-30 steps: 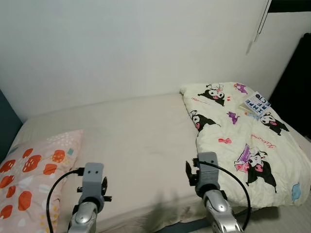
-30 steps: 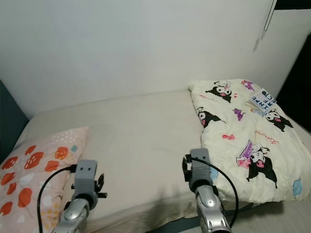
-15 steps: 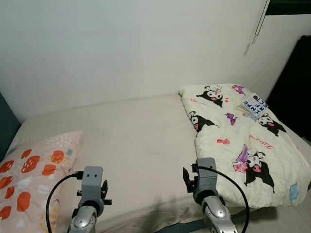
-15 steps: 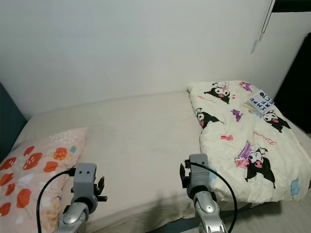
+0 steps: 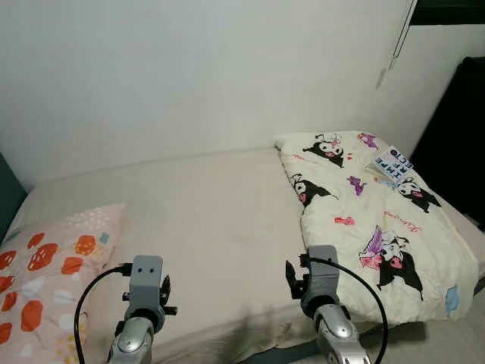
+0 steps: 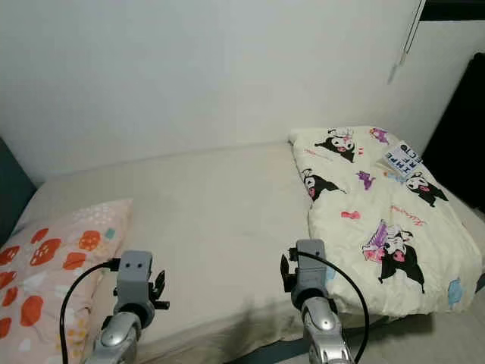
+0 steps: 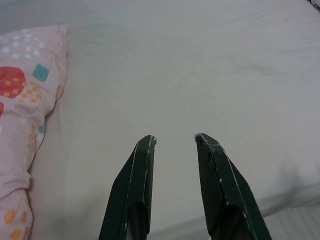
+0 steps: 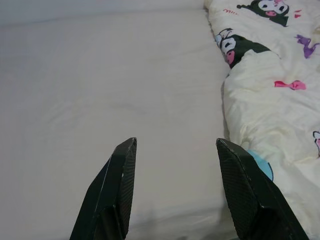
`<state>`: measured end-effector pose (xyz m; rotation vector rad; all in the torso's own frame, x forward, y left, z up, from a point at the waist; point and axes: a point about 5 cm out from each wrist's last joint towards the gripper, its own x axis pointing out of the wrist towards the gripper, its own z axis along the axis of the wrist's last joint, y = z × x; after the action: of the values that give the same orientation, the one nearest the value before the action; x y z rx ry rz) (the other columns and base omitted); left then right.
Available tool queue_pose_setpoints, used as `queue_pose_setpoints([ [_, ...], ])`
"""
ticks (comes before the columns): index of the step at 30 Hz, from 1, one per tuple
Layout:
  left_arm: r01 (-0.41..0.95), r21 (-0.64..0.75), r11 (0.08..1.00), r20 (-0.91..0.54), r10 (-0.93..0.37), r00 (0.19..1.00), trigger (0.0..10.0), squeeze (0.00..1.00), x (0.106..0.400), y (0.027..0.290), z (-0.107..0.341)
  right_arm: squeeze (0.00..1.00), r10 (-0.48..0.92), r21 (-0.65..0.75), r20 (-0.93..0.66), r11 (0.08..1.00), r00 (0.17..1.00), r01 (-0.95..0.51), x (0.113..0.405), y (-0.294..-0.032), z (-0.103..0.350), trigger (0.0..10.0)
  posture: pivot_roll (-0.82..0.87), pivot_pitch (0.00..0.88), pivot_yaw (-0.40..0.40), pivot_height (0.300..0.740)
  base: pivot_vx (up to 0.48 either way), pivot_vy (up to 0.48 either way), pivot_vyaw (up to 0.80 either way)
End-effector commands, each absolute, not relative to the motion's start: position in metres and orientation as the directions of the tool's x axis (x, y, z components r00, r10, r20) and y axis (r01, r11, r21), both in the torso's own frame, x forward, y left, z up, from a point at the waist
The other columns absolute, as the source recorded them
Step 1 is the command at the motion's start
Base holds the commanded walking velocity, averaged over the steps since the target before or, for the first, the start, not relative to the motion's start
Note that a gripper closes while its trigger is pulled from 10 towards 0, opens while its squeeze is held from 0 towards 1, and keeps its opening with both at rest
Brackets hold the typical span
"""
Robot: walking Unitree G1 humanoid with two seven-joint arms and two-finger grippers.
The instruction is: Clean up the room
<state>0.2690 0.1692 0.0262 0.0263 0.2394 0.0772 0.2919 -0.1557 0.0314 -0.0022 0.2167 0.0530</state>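
One folded quilt (image 5: pixel 375 212) lies lengthwise toward the wall (image 5: pixel 189 68)

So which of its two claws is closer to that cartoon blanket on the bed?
The right gripper: it hovers just beside the folded blanket. The left gripper is farther off, over the bare sheet near the pillow.

Both eye views look forward and down from the head onto the bed (image 5: pixel 212 220), from pillow (image 5: pixel 45 265) to quilt (image 5: pixel 379 220), while each wrist view looks low along its fingers over the near sheet.
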Motion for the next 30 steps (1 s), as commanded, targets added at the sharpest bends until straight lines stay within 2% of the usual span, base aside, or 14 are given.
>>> queue_pose_setpoints([
  [1, -0.081, 0.033, 0.996, -0.246, 0.087, 0.965, 10.0, 0.00, 0.2694, 0.1692, 0.0250, 0.00, 0.050, 0.023, -0.226, 0.999, 0.973, -0.046, 0.2909, -0.1568, 0.0302, 10.0, -0.03, 0.061, -0.039, 0.740, 0.000, 0.000, 0.00],
  [30, -0.071, 0.032, 0.997, -0.245, 0.076, 0.966, 10.0, 0.00, 0.2719, 0.1662, 0.0260, 0.00, 0.035, -0.002, -0.228, 0.999, 0.973, -0.036, 0.2899, -0.1543, 0.0291, 10.0, -0.04, 0.076, -0.010, 0.740, 0.000, 0.000, 0.00],
])
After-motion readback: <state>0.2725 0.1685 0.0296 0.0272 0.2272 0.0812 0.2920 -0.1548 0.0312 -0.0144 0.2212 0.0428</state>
